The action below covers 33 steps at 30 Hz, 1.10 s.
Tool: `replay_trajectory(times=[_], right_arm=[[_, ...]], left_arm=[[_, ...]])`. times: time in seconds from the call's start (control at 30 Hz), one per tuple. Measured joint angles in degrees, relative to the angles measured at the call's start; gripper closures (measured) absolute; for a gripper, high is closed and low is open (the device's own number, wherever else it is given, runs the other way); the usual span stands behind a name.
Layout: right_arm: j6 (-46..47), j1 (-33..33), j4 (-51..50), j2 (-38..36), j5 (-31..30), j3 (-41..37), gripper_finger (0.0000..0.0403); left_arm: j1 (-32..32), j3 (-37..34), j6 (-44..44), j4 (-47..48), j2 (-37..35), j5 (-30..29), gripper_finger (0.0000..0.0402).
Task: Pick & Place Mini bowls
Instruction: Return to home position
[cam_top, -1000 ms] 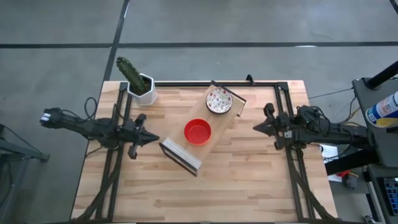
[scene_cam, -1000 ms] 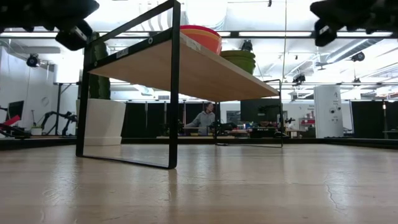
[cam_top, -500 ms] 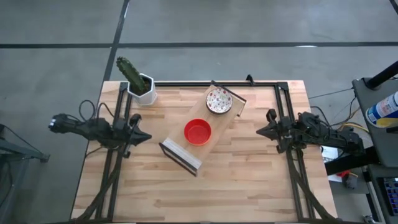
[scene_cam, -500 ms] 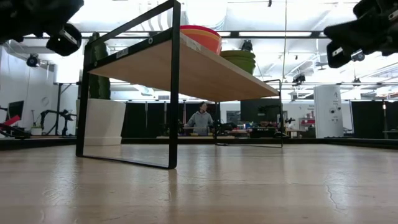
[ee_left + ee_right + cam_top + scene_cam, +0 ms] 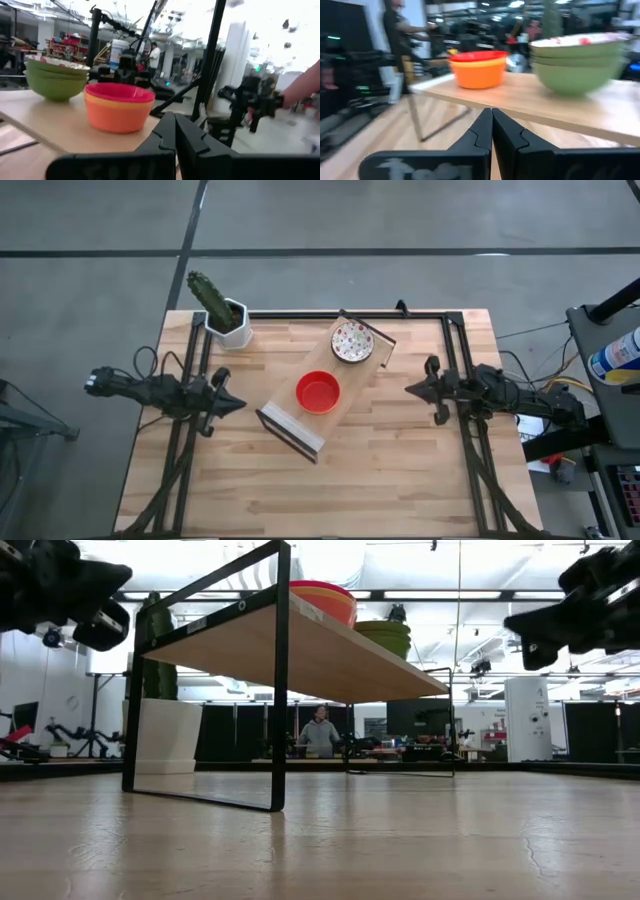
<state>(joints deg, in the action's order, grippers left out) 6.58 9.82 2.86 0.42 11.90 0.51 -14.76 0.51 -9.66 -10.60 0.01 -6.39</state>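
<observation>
A red bowl (image 5: 318, 392) tops a stack with a yellow and an orange bowl (image 5: 118, 109) on a raised wooden shelf (image 5: 352, 375) in the table's middle. Beside it, toward the far edge, stands a stack of bowls with white speckled insides (image 5: 352, 341) and green outsides (image 5: 575, 62). Both stacks rest on their bases on the shelf board. My left gripper (image 5: 238, 404) is shut and empty, left of the shelf and at about the board's height (image 5: 112, 630). My right gripper (image 5: 410, 388) is shut and empty to the shelf's right (image 5: 522, 637).
A white angular pot with a green cactus (image 5: 226, 318) stands at the table's far left corner. The shelf stands on a black metal frame (image 5: 280, 690), with open room under the board. Bare tabletop lies near the front edge (image 5: 330, 490). People stand in the room beyond the table (image 5: 320, 730).
My left gripper has drawn back a little toward the table's left edge and come down somewhat. My right gripper has come down to about the height of the shelf board. Both stay shut. The bowls have not moved.
</observation>
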Motion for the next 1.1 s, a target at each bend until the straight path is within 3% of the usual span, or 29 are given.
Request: replay_trajectory(times=[0.17,1.1], right_arm=[[1.2,0.0,-1.4,0.6,-7.5,0.0,0.0394],[-1.0,-0.1,-1.4,1.6,-7.6,0.0,0.0394]], left_arm=[[0.0,0.0,2.3,1.9,0.2,-0.2,0.0401],[0.0,-0.1,1.7,4.3,1.3,-0.3,0.0401]])
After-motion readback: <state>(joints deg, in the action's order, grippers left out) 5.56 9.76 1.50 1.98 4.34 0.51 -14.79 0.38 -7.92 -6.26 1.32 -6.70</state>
